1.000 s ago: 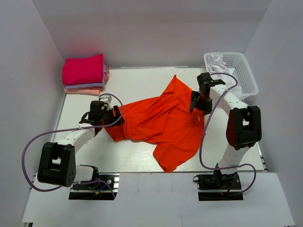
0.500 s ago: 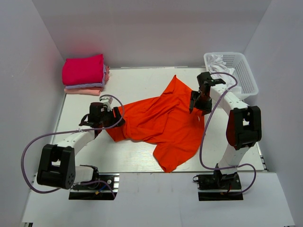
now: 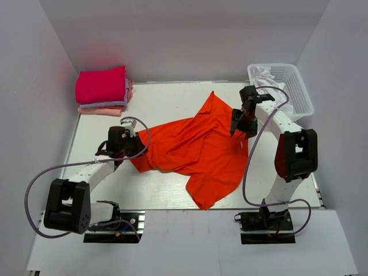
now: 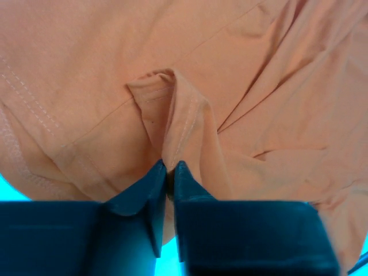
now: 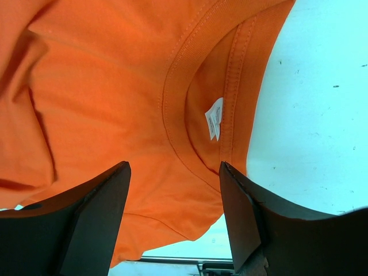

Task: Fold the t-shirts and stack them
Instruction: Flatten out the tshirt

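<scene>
One hem fold (image 4: 172, 115) of the orange-red t-shirt (image 4: 259, 75) is pinched tight in the left gripper (image 4: 169, 168), likely for spreading, while the collar (image 5: 198, 115) is framed just ahead of the empty, wide-open right gripper (image 5: 173, 167).

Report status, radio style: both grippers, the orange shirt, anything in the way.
Left gripper shut on a fold of the orange t-shirt. Right gripper open over the collar. Nothing in the way; folded stack back left.

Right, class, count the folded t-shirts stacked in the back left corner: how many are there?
3. The magenta t-shirt lies on top, the lavender t-shirt under it, the light pink t-shirt at the bottom. Thinner layers between them may be hidden.
</scene>
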